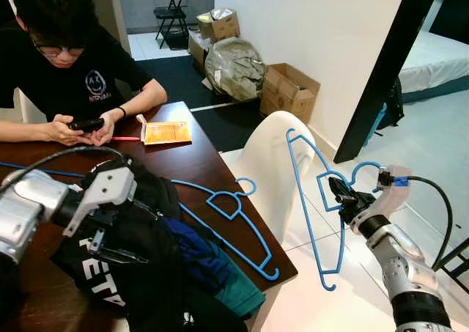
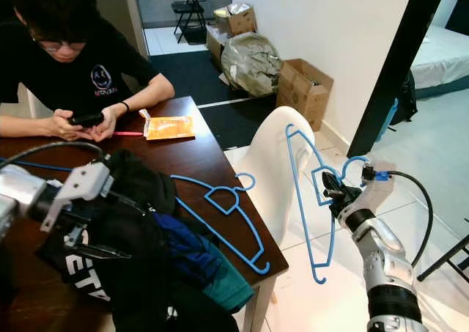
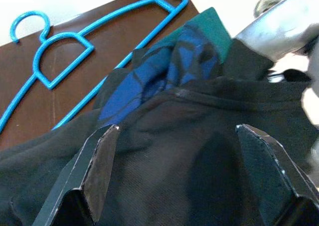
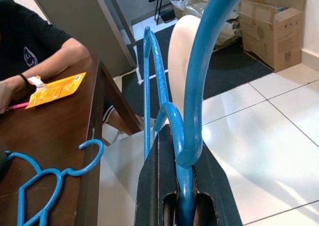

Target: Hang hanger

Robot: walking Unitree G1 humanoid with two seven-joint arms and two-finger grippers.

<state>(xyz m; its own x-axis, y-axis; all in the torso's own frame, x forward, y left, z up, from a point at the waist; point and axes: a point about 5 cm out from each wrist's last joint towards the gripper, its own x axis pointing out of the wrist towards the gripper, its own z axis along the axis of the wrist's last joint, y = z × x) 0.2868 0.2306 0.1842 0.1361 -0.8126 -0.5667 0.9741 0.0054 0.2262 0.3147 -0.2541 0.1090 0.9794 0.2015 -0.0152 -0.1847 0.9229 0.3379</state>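
My right gripper [image 4: 184, 196], clamped at the neck of a thin blue plastic hanger [image 1: 311, 200], carried a light, springy, probably slippery frame.

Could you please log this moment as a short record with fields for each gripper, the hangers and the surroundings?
right gripper: shut on held blue hanger, raised over the floor beside the white chair
left gripper: open, above the pile of dark clothes
second blue hanger: flat on the wooden table, partly under the clothes
person: seated at the table, holding a phone
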